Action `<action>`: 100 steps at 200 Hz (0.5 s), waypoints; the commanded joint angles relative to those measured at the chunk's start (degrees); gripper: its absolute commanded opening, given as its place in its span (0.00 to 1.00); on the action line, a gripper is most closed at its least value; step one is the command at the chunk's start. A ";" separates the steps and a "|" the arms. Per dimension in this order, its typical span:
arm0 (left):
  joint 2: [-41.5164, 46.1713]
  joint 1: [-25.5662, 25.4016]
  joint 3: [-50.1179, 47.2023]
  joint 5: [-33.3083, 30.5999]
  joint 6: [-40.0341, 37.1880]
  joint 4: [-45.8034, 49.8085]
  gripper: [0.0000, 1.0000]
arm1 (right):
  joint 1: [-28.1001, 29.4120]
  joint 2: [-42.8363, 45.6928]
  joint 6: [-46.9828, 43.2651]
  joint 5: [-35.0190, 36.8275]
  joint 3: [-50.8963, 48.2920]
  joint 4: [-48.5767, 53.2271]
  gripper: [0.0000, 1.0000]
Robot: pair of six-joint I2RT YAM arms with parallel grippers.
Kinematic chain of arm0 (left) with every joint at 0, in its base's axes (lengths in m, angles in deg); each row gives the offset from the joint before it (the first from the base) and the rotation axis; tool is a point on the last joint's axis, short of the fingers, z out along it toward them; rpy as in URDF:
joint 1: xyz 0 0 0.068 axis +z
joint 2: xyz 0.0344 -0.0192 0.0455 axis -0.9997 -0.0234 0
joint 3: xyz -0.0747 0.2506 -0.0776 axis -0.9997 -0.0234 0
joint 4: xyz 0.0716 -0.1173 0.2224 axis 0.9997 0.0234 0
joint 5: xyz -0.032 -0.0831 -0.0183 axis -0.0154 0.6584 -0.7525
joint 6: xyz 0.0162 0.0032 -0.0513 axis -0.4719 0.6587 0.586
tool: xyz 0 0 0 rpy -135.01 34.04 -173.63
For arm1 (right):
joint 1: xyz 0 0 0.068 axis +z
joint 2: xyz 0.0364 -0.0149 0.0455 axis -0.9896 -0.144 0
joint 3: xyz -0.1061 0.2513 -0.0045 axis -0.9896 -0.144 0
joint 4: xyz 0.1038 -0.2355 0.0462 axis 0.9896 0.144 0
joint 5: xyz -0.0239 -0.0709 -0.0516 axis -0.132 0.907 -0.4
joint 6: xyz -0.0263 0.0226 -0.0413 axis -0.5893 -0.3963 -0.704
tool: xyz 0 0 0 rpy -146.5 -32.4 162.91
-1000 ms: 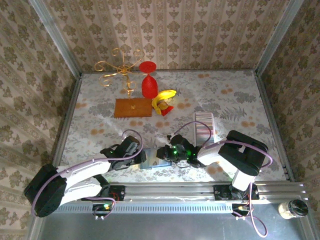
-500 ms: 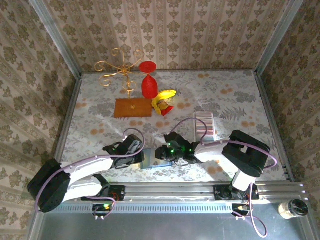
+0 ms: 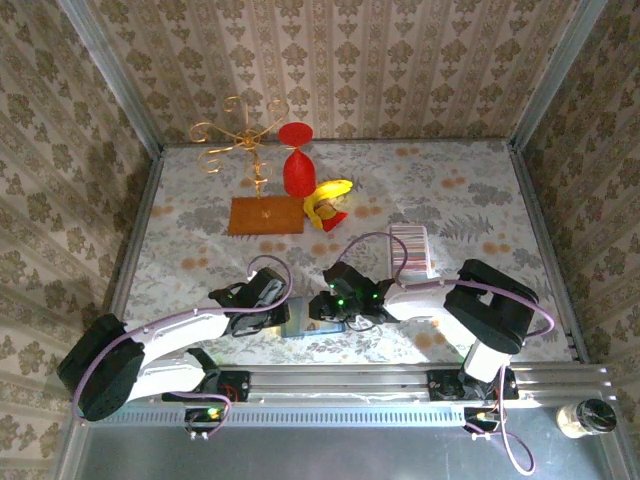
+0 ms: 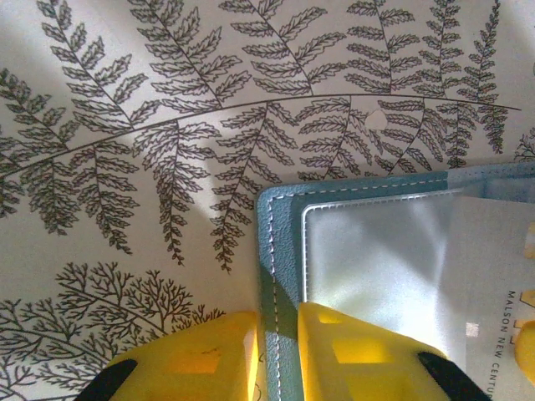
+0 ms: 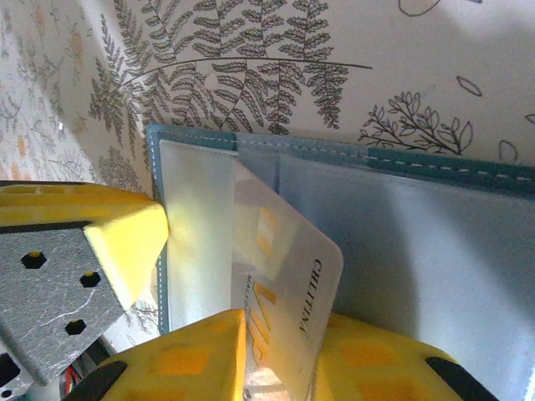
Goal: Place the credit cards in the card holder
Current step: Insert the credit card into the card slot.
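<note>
Over the clear pocket of the teal pouch point(image 5: 468, 180), a pale credit card point(image 5: 288, 276) leans tilted, loose between the right gripper's fingers, while the left gripper point(image 4: 277, 334) clamps the pouch's stitched border and the ribbed card holder point(image 3: 410, 250) lies beyond the pouch.

Gold wire stand point(image 3: 265, 215), red hourglass ornament point(image 3: 296, 165) and banana point(image 3: 331, 191) block the far left tabletop point(image 3: 480, 200); the card holder point(image 3: 410, 250) sits mid-right; far right lies open.
</note>
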 commanded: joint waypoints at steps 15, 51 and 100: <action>-4.19 -1.32 -1.82 5.23 -0.64 -6.85 0.20 | 0.67 -1.65 -1.20 0.83 2.14 1.85 0.25; -3.77 -1.41 -1.99 5.05 -0.46 -6.72 0.19 | 0.67 0.04 -1.68 3.58 2.60 6.27 0.33; -3.31 -1.42 -2.26 4.98 -0.46 -6.59 0.19 | 1.10 1.55 -3.93 7.21 4.09 14.16 0.38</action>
